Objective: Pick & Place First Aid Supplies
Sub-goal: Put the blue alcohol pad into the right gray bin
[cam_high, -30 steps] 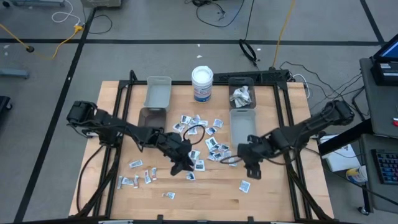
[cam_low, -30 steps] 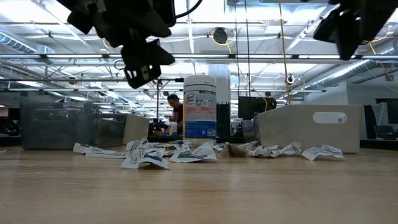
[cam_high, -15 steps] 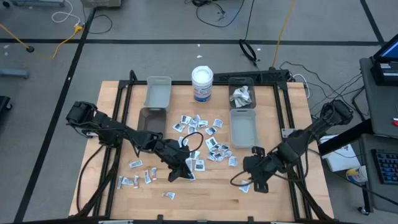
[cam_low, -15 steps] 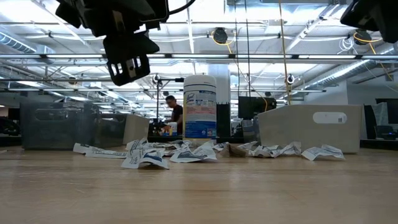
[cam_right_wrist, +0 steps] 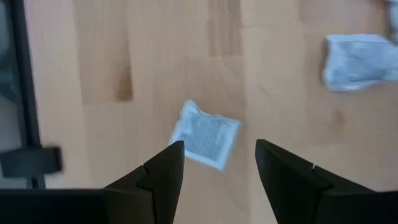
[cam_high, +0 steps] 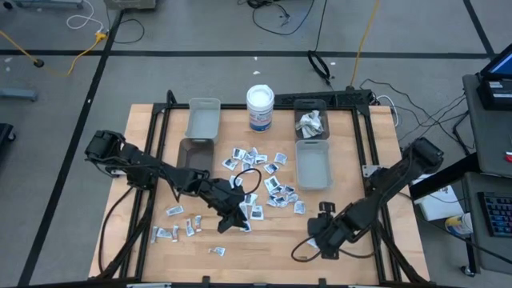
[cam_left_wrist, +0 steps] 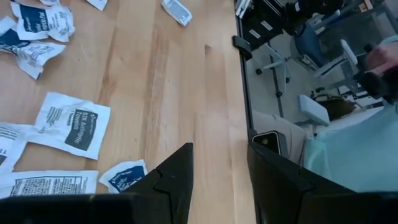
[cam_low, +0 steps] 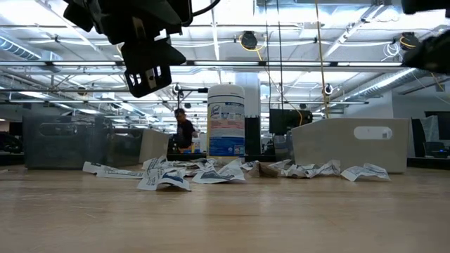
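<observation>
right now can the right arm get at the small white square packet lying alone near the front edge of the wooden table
Probably yes. The right gripper is open, with the small white square packet lying flat on bare wooden table just ahead of its fingers. Nothing lies between; the nearest other packet sits well apart.

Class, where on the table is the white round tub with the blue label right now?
In the high view, the white round tub stands upright at the table's far edge, centred between the left grey bin and the right bin holding packets.

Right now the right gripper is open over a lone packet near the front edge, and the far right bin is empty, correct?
Not quite. The far right bin already holds crumpled packets, as the high view shows. The right gripper is open over a lone packet.
</observation>
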